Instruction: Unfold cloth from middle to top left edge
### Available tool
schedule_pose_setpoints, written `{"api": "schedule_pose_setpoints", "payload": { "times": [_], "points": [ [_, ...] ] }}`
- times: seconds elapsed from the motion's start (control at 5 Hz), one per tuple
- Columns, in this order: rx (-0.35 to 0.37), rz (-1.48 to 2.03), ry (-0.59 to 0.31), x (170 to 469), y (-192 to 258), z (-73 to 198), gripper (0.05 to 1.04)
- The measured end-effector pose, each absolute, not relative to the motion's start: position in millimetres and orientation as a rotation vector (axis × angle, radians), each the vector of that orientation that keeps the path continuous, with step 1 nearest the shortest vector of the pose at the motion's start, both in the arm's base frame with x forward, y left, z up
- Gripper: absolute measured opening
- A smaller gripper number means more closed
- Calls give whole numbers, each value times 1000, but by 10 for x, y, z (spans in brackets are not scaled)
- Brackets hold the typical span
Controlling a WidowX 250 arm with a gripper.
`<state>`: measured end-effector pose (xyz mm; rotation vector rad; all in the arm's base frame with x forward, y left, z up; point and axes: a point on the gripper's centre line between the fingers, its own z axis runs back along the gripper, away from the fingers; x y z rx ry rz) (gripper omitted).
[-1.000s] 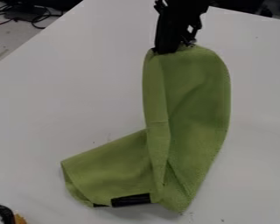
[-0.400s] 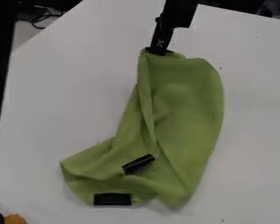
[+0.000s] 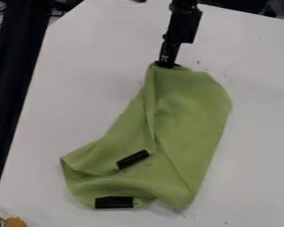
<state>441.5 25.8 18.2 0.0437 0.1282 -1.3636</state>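
My claw point(image 3: 167, 64), upper centre: clamped on green cloth point(image 3: 191, 115), one, creased, by its top end | black patches point(image 3: 114, 202), two, on it, lower left

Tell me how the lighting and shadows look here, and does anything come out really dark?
Camera view: soft, fairly even light on the white table; faint shadow along the green cloth's lower edge, gentle shading in its folds; the black hand shows little detail.
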Motion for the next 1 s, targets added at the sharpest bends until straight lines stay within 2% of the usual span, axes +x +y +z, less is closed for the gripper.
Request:
{"api": "schedule_pose_setpoints", "payload": {
  "times": [0.2,0.4,0.6,0.8,1.0],
  "points": [
    [78,-1263,14,4309,348,130,55],
    [117,-1217,-70,4213,386,197,77],
    [148,-1204,-118,4198,384,354,209],
    [194,-1184,-202,4190,361,542,482],
    [228,-1134,-213,4200,390,681,760]
  ]
}}
